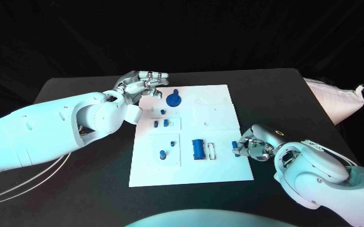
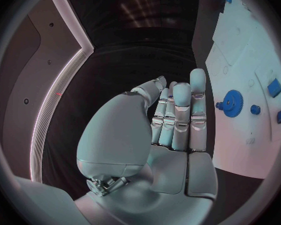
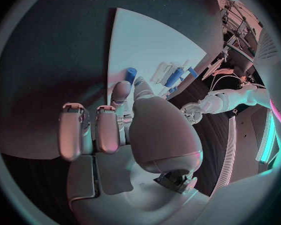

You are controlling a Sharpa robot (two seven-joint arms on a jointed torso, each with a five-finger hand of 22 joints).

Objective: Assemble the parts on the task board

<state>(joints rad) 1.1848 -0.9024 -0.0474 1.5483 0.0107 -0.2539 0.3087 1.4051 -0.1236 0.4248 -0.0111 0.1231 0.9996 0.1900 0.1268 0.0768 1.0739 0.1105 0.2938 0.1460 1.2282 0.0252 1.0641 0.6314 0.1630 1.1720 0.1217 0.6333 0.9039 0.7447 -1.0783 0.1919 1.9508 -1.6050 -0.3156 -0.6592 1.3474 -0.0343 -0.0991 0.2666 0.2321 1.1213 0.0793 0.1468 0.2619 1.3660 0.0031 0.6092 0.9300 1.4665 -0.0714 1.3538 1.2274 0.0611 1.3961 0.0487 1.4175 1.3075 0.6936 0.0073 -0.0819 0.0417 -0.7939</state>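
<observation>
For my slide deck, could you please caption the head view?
Right hand pinches a small blue part at the task board edge; left hand hovers open.

White task board (image 1: 216,106) lies flat mid-table, with small blue parts (image 1: 199,148) and a blue gear (image 1: 173,100) on it.

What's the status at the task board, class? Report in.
Left hand open, at the task board far corner. Right hand pinches a small blue part at board's right edge. Blue gear untouched.
</observation>
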